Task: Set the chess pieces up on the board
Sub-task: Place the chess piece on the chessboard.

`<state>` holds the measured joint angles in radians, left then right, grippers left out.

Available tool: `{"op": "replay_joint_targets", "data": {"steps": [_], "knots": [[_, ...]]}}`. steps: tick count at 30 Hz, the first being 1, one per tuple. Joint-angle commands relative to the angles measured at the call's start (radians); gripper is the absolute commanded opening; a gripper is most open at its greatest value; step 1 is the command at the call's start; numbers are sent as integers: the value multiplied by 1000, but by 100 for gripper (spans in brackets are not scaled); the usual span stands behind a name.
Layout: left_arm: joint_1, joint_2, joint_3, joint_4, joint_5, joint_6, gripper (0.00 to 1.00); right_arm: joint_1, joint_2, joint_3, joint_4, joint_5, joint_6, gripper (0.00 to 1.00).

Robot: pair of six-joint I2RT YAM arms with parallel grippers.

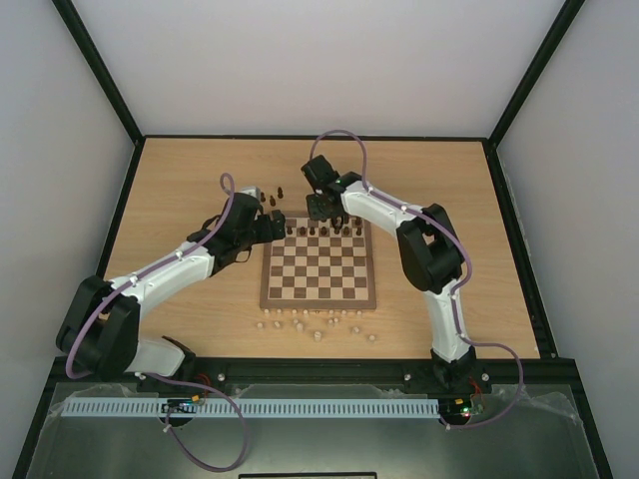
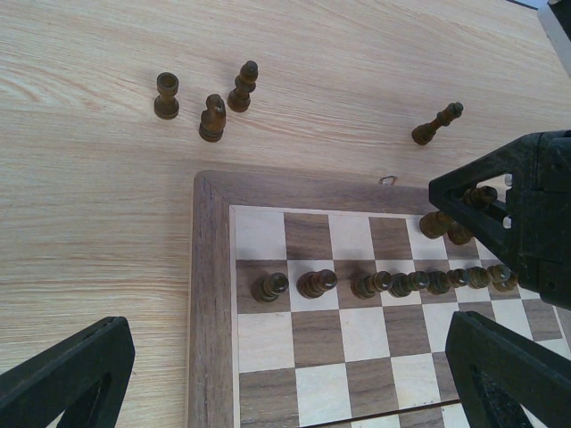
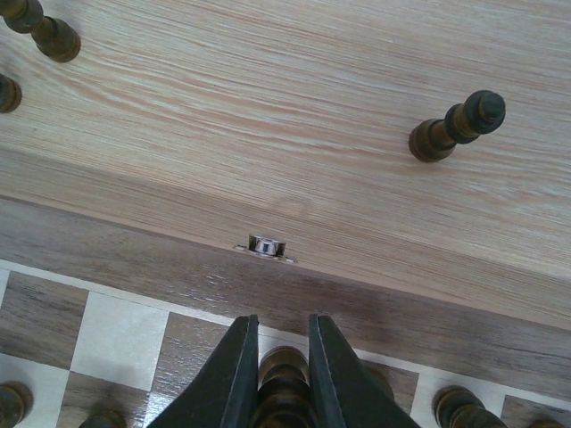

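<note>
Right wrist view: the right fingers (image 3: 234, 379) are seen clenched on a dark chess piece (image 3: 284, 383), which is held upright over the far rank of the board (image 3: 134, 245), about the middle of its far edge and just near of the small metal clasp (image 3: 265, 244). Whether its base is seated on the square cannot be told. A topple is judged the main risk: the piece is slender and narrow-footed, so it could be dragged over if it is let go before it is seated or clings to one finger. A neighbouring piece (image 3: 459, 406) stands just to its right and the row of pawns (image 2: 384, 283) lies one rank nearer, so either could be knocked by spreading fingers. The left fingers (image 2: 67, 374) are spread wide and empty above the board's far left corner, and the leftmost pawns could be swept if that arm were lowered. Three loose pieces (image 2: 212, 118) are left on the worktop (image 2: 89, 223) beyond that corner, and a fourth beyond the far edge, right of the clasp. The pieces are turned wood, stained dark brown with a faint sheen, with ringed collars and rounded heads. The board is smooth and checkered in cream and brown within a mitred brown border. The worktop is pale with long grain lines. The fingers are matt black tapered wedges.
</note>
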<state>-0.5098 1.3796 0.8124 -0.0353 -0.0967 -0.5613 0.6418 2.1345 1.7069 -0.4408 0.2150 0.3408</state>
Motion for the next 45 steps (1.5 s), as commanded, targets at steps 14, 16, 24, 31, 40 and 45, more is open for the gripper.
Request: {"op": "replay_joint_targets", "data": {"steps": [14, 16, 24, 31, 40, 45], "knots": [[5, -14, -15, 18, 5, -2, 99, 6, 28, -13, -17, 22, 6, 20], [5, -14, -16, 18, 5, -2, 99, 6, 22, -15, -17, 22, 6, 21], [4, -17, -16, 17, 6, -2, 99, 7, -1, -31, -20, 22, 6, 21], [4, -20, -16, 19, 6, -3, 99, 18, -13, -39, -23, 26, 6, 20], [2, -22, -15, 19, 6, -3, 99, 21, -17, -33, -24, 28, 7, 20], [2, -21, -15, 18, 6, -3, 99, 21, -20, -34, -35, 44, 11, 21]]}}
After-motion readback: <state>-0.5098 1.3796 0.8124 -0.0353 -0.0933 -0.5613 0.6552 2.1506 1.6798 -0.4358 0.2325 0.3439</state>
